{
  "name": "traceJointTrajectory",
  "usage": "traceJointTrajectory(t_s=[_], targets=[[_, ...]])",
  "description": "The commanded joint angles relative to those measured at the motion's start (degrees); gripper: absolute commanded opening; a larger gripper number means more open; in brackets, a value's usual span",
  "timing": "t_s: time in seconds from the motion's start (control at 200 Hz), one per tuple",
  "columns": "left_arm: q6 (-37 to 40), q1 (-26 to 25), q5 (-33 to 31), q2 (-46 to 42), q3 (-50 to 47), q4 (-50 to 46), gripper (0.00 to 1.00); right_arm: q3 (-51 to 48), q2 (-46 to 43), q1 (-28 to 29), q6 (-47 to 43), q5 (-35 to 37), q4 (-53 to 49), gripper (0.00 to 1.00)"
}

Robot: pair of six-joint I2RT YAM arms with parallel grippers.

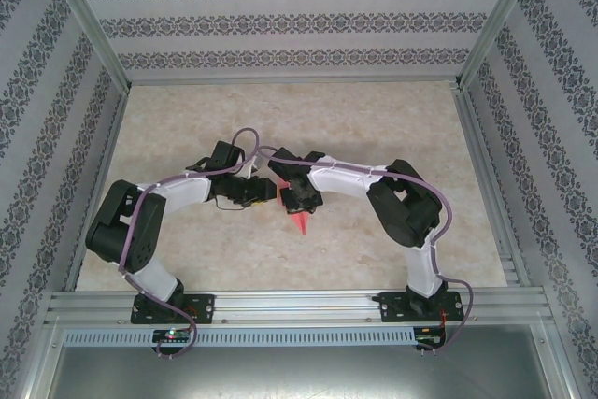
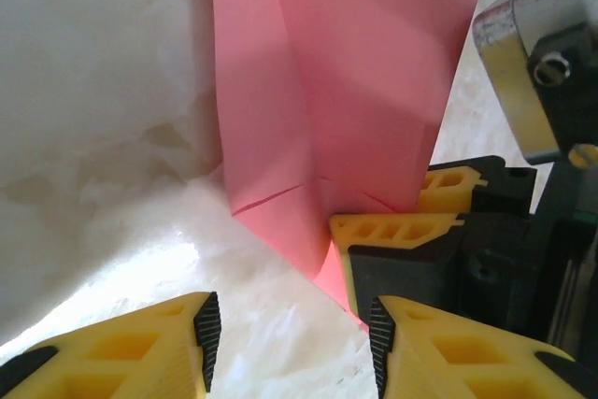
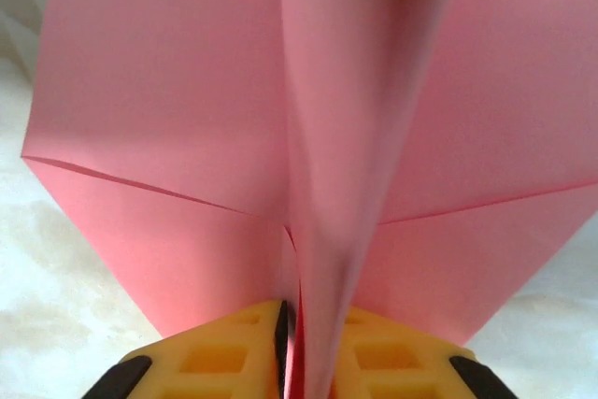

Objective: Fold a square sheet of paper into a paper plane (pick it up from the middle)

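Note:
The paper plane (image 1: pixel 300 222) is folded salmon-pink paper whose pointed tip pokes out toward the near edge below the two grippers at mid-table. My right gripper (image 3: pixel 313 317) is slightly open around its central ridge, and the pink flaps (image 3: pixel 168 128) spread to both sides above the yellow fingers. In the top view the right gripper (image 1: pixel 301 203) sits just right of the left gripper (image 1: pixel 264 195). My left gripper (image 2: pixel 294 329) is open over bare table, nothing between its pads. The pink paper (image 2: pixel 355 91) hangs just beyond it, beside the right gripper's yellow fingers (image 2: pixel 397 229).
The beige marbled tabletop (image 1: pixel 392 128) is bounded by aluminium rails (image 1: pixel 486 184) and patterned walls. A metal part of the right arm (image 2: pixel 523 63) stands close on the right in the left wrist view. Both arms bend inward and nearly touch at the centre.

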Motion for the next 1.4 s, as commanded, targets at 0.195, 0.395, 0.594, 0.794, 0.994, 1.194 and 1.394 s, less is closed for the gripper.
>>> traceJointTrajectory(t_s=[0.195,0.395,0.594,0.794,0.994,1.194,1.394], targets=[[6.40,0.67,-8.20,-5.83,4.20,-11.22,0.52,0.01,-7.92,0.26,1.41,2.66,-4.13,0.33],[10.17,0.64,-18.02,-9.30,8.29,-16.98,0.60,-1.99,-15.24,-1.03,0.05,0.95,-5.27,0.40],[13.72,1.76,-33.41,-12.32,8.06,-16.69,0.78,-8.39,-23.92,-6.82,-10.33,1.58,-0.68,0.50],[17.13,4.39,-48.60,-14.61,3.26,-7.94,0.98,-20.59,-33.91,-16.77,-21.79,2.39,16.18,0.63],[19.77,11.86,-50.82,-15.51,-4.82,6.45,1.00,-33.44,-39.35,-26.91,-29.43,4.06,35.41,0.76],[25.23,14.65,-53.52,-15.62,-12.78,22.13,1.00,-39.64,-40.65,-36.48,-30.84,4.36,47.00,0.95],[27.39,15.84,-53.85,-9.75,-13.40,29.11,1.00,-45.04,-39.64,-41.16,-35.68,5.62,55.67,0.98]])
